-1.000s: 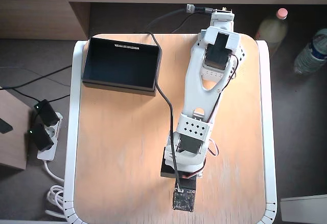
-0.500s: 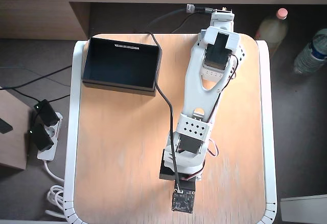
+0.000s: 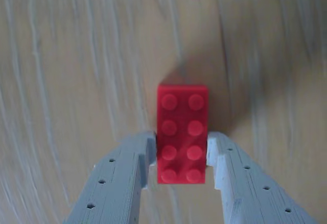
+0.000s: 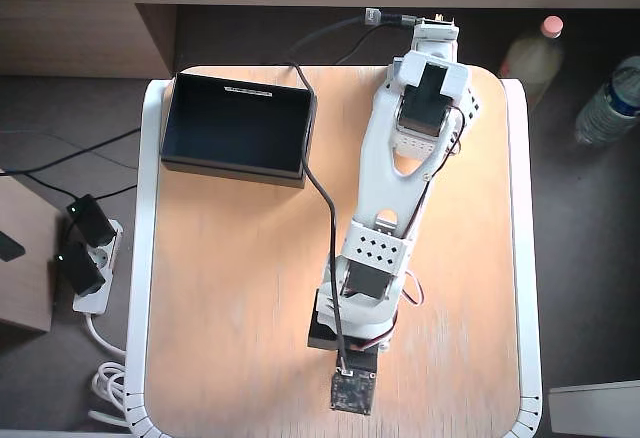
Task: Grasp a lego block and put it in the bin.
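Red lego block [image 3: 182,133] pinched between both fingertips of the gripper [image 3: 181,155], long axis running straight out past the tips, above bare wooden table [image 3: 61,81]. In the overhead view, hidden under the arm near the table's near edge; bin [image 4: 238,124] well apart, far left.
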`<act>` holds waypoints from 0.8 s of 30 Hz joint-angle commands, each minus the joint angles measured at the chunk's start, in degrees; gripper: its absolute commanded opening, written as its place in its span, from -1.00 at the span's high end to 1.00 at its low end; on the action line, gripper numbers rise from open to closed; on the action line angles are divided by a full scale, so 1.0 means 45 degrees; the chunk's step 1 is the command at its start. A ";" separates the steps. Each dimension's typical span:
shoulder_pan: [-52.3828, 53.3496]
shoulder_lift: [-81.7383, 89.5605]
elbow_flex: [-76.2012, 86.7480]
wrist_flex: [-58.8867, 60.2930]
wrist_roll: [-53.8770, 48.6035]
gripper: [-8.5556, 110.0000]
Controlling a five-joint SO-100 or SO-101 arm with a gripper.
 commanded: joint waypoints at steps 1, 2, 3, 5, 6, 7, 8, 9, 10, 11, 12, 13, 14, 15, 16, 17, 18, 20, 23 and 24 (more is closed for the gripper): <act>0.0391 0.2715 -0.0156 0.1055 -0.0098 0.83; 0.0469 0.3047 -0.0156 0.1250 -0.0176 0.83; 0.0566 0.3359 -0.0156 0.1484 -0.0195 0.83; 0.0781 0.3984 -0.0156 0.1914 -0.0254 0.83; 0.0879 0.4277 -0.0156 0.2129 -0.0312 0.83; 0.0996 0.4570 -0.0156 0.2363 -0.0371 0.83; 0.1094 0.4844 -0.0156 0.2559 -0.0547 0.84; 0.1211 0.5156 -0.0176 0.2852 -0.0703 0.84; 0.1328 0.5449 -0.0195 0.3262 -0.0820 0.85; 0.1445 0.5723 -0.0293 0.3789 -0.0957 0.85; 0.1602 0.5957 -0.0469 0.4355 -0.1133 0.85; 0.1797 0.6191 -0.0703 0.5078 -0.1270 0.85; 0.2012 0.6387 -0.0957 0.5879 -0.1348 0.85; 0.2246 0.6562 -0.1230 0.6484 -0.1543 0.85; 0.2500 0.6699 -0.1582 0.7031 -0.1895 0.85; 0.2793 0.6836 -0.1973 0.7676 -0.2129 0.85; 0.3105 0.6953 -0.2344 0.8379 -0.2324 0.85; 0.3770 0.7188 -0.2988 0.9570 -0.2637 0.85; 0.4805 0.7773 -0.3320 1.0117 -0.2949 0.85; 0.5234 0.7969 -0.3359 1.0117 -0.2949 0.85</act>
